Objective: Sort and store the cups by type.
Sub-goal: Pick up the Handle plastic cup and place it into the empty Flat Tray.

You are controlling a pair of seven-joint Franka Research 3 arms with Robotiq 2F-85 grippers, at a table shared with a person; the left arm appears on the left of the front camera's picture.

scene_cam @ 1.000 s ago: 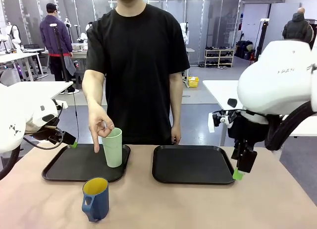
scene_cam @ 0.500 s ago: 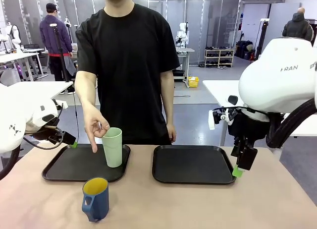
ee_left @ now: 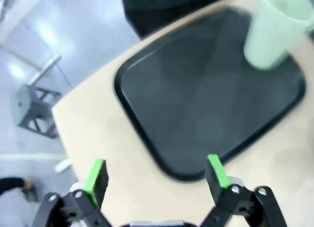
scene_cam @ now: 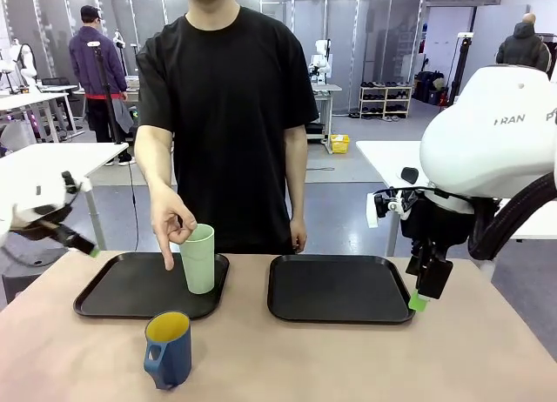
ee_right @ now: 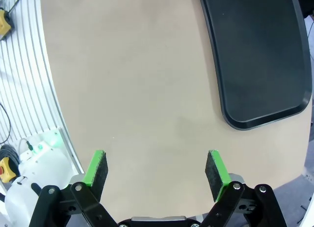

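While the green tumbler (scene_cam: 198, 259) stands on the left tray (scene_cam: 122, 289), with the blue mug (scene_cam: 168, 349) on the worktop (scene_cam: 348, 367) beside that tray, I see left pincer (ee_left: 156, 163) and right pincer (ee_right: 156, 157) wide open, empty.

We find the right tray (scene_cam: 335, 289) bare across its whole surface, so a gripper can descend on it from above without meeting anything. On the left tray (scene_cam: 122, 291) the left and middle portions are open. Its right edge is occupied by the green tumbler (scene_cam: 198, 261), which stands upright. The person's hand (scene_cam: 172, 224) hangs just beside the tumbler's rim, one finger pointing down at the tray (this closes the approach to the tumbler from its left). The blue mug (scene_cam: 168, 350) stands on the table (scene_cam: 348, 367) just in front of that tray, with free tabletop on both sides. Bare tabletop lies beneath the right gripper (ee_right: 157, 168), whose jaws stand apart. The left gripper (ee_left: 157, 170), jaws likewise apart, hangs off the left tray's outer end with nothing between its fingers.
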